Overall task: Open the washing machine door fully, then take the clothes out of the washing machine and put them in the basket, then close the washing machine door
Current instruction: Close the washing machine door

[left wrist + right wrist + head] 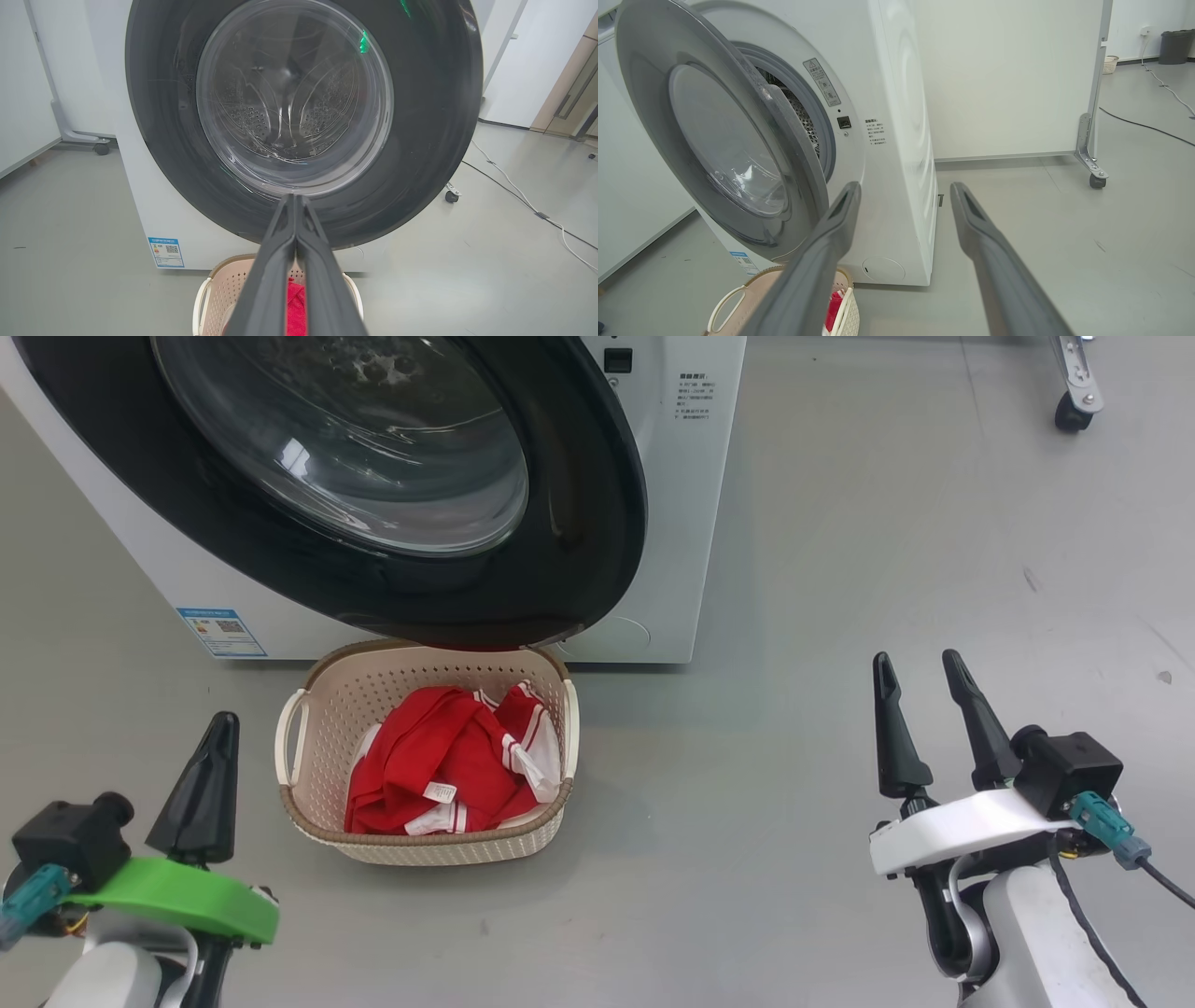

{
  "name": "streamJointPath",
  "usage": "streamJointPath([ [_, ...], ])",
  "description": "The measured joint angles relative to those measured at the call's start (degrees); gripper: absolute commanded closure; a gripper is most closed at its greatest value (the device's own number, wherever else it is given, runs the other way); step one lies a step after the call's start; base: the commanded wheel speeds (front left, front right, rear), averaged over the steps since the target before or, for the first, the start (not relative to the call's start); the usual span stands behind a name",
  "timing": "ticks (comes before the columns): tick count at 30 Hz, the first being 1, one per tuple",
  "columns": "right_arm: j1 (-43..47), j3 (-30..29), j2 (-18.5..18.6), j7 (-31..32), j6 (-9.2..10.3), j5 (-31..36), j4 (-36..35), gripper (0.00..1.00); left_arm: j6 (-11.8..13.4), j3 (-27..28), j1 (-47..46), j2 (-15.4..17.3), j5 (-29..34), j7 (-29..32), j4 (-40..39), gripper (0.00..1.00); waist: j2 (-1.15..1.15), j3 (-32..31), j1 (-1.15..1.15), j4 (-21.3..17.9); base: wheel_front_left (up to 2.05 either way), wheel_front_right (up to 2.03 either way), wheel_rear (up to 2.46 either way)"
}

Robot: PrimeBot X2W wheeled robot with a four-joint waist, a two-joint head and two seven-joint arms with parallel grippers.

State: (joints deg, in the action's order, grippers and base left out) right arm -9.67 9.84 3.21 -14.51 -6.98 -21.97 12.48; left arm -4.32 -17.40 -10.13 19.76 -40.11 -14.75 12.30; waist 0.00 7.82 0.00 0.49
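Smooth grey floor [840,523] from the head camera: I see crumpled red clothes [439,756] in the perforated cream basket [313,756], just under the glossy black washing machine door [597,523]. Left gripper [222,723] pinched together, empty; right gripper [916,658] splayed, empty. Left wrist: dimpled steel drum [322,116] seen through that door. Right wrist: door ajar (unlatched) off the white washing machine [896,93].

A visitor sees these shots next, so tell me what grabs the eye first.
The red clothes heaped in the cream basket on the floor stand out most. Above it looms the big black-rimmed door of the washing machine, standing ajar. Nearer the camera, the left gripper is shut, the right gripper open.
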Motion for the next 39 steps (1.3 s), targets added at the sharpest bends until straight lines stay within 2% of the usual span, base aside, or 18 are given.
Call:
streamJointPath([
  [3,0.59,0.35,-0.01,0.0,0.0,0.02,0.07,0.0,0.69,0.46,1.43,-0.22,1.21,0.0,-0.29,1.0,0.0,-0.38,0.0,0.09,0.0,0.0,0.0],
  [4,0.8,0.4,-0.01,0.0,0.0,0.02,0.04,0.0,1.04,0.48,1.88,-0.43,1.83,0.0,-0.48,0.85,0.0,-0.5,0.0,0.09,0.0,0.0,0.0],
  [5,0.9,0.4,-0.02,0.0,0.0,0.02,0.05,0.0,1.11,0.49,2.21,-0.67,2.67,0.0,-0.65,0.63,0.0,-0.61,0.0,0.1,0.0,0.0,0.0],
  [6,0.91,0.4,-0.01,0.0,0.0,0.02,0.05,0.0,1.48,0.53,2.52,-0.87,3.23,0.03,-0.93,0.36,0.0,-0.72,0.0,0.12,0.0,0.0,0.0],
  [7,0.91,0.41,-0.01,0.0,0.0,0.02,0.04,0.0,1.59,0.59,2.75,-1.0,3.75,0.03,-1.25,0.0,0.0,-0.79,0.0,0.13,0.0,0.0,0.0],
  [16,1.17,1.08,-0.02,0.0,0.0,0.46,0.04,0.0,3.28,3.58,3.67,-3.46,7.94,0.04,-4.97,0.0,0.0,-1.1,0.0,0.3,0.0,0.0,0.0],
  [21,1.78,1.51,-0.03,0.0,0.0,0.46,0.05,0.0,3.38,4.0,4.81,-4.71,10.74,0.05,-6.36,0.0,0.0,-1.2,0.0,0.45,0.0,0.0,0.0],
  [32,1.9,2.24,-0.03,0.0,-0.01,0.45,0.22,0.0,3.53,6.03,7.27,-7.28,13.16,0.04,-7.72,0.0,0.0,-1.56,0.0,0.72,0.0,0.0,0.0],
  [36,1.9,2.46,-0.02,0.0,-0.01,0.45,0.23,0.0,3.46,7.35,7.92,-9.8,12.23,0.04,-8.1,0.0,0.0,-1.76,0.0,0.74,0.0,0.0,0.0],
  [39,1.91,2.79,-0.03,0.0,-0.01,0.45,0.29,0.0,3.13,8.1,7.94,-10.24,12.16,0.04,-8.23,0.0,0.0,-1.91,0.0,0.75,0.0,0.0,0.0],
])
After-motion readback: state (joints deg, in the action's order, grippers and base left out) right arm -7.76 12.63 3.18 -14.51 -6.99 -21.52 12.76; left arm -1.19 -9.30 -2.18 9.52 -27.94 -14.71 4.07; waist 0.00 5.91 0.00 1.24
